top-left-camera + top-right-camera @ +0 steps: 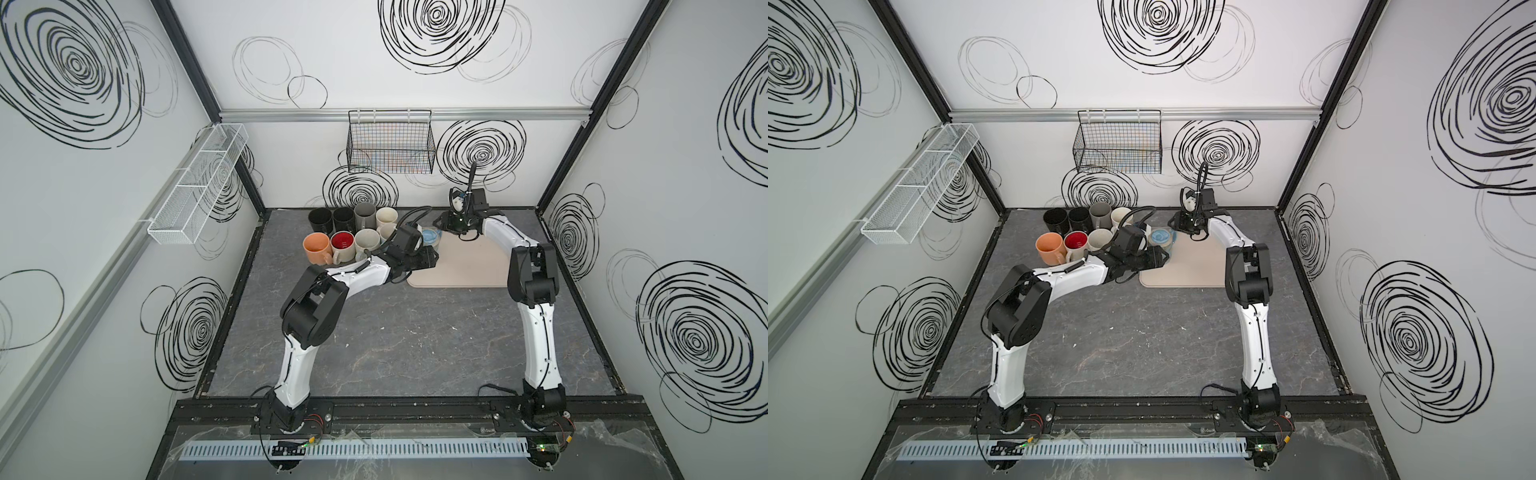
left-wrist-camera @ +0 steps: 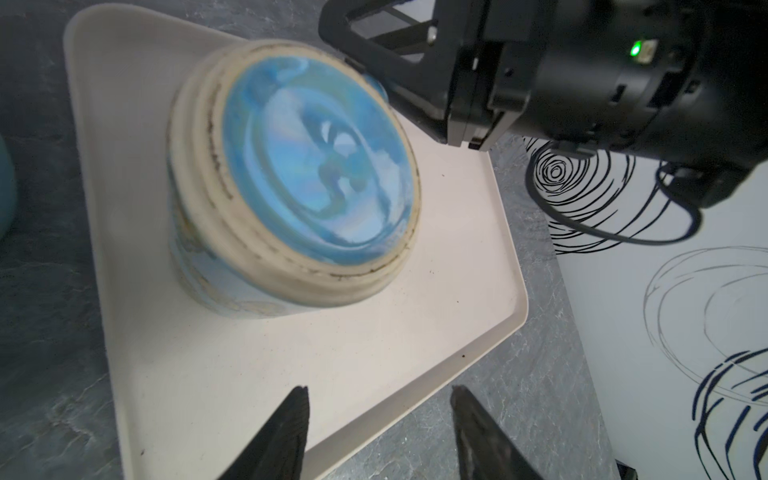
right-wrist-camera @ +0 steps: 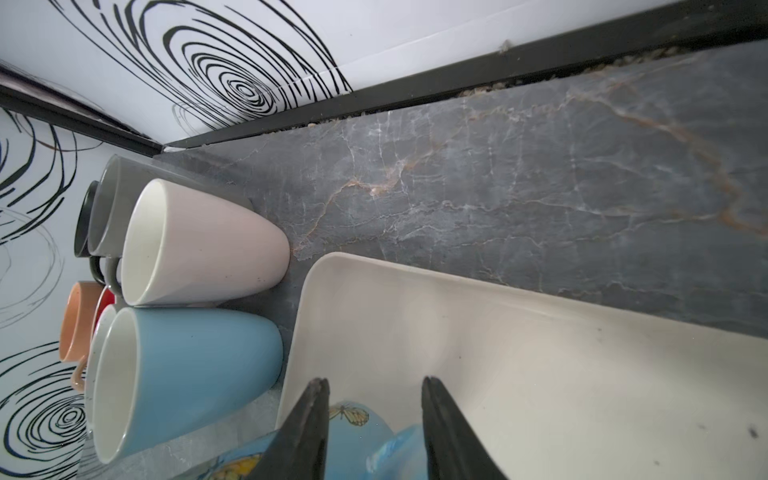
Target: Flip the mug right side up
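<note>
The mug (image 2: 316, 178) is pale blue with butterflies. It stands upside down on the beige tray (image 2: 291, 374), its blue glazed base with a cream ring facing up, near the tray's far left corner in both top views (image 1: 430, 237) (image 1: 1160, 237). My right gripper (image 3: 374, 384) is open and low beside the mug (image 3: 357, 432). Its fingers stand either side of the handle (image 3: 399, 449) with a gap showing. My left gripper (image 2: 380, 390) is open above the tray's edge, apart from the mug. Both top views show the two grippers flanking the mug, left (image 1: 434, 257) and right (image 1: 439, 225).
Several upright mugs (image 1: 345, 232) crowd the back left of the table, next to the tray (image 1: 469, 266). A light blue mug (image 3: 187, 374) and a cream mug (image 3: 199, 245) stand closest to the tray corner. A black wire basket (image 1: 390, 145) hangs on the back wall.
</note>
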Controlling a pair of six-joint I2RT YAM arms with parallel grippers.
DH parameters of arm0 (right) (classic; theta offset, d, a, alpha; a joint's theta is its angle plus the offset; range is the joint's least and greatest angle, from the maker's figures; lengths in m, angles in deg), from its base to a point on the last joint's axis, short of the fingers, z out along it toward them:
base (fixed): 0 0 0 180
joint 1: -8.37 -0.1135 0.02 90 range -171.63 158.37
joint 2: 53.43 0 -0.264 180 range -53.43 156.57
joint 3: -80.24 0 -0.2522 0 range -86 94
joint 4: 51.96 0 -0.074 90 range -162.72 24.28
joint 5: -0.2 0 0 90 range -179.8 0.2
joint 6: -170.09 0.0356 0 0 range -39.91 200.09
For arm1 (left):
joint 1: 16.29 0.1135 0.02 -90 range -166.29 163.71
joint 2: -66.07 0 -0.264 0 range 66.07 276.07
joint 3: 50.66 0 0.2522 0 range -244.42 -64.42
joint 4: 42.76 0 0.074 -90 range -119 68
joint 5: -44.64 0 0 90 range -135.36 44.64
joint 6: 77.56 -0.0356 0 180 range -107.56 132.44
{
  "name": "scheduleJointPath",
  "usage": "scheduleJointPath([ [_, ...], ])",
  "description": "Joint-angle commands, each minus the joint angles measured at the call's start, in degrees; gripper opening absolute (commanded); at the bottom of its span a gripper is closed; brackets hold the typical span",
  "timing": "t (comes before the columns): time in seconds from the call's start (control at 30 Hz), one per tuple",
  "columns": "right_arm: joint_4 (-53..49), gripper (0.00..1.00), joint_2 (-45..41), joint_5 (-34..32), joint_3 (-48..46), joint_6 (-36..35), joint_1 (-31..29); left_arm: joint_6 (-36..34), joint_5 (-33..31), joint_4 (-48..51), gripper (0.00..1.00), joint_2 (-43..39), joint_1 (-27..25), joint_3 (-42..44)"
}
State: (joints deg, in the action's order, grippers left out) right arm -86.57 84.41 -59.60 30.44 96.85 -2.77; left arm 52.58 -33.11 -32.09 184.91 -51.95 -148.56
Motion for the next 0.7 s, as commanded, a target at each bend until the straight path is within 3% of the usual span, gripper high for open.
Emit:
scheduleJointPath([
  [0.0, -3.5, 0.33, -4.1, 2.9, -3.0, -3.0, -0.3, 1.2, 0.8, -3.1, 0.58, 0.8, 1.6, -1.3],
  [0.3, 8.9, 0.29, -20.2, 0.5, -31.7, -0.6, -1.5, 2.4, 3.6, -8.0, 0.57, 0.4, 3.6, 2.2],
  [0.47, 5.1, 0.30, -26.5, -4.8, -36.1, -3.6, -4.0, 2.6, 4.7, -9.4, 0.57, -0.4, 3.8, 3.6],
  [0.67, -2.4, 0.41, -34.2, -18.5, -35.8, -7.5, -6.6, 1.6, 4.6, -11.0, 0.57, -5.7, 4.8, 8.8],
])
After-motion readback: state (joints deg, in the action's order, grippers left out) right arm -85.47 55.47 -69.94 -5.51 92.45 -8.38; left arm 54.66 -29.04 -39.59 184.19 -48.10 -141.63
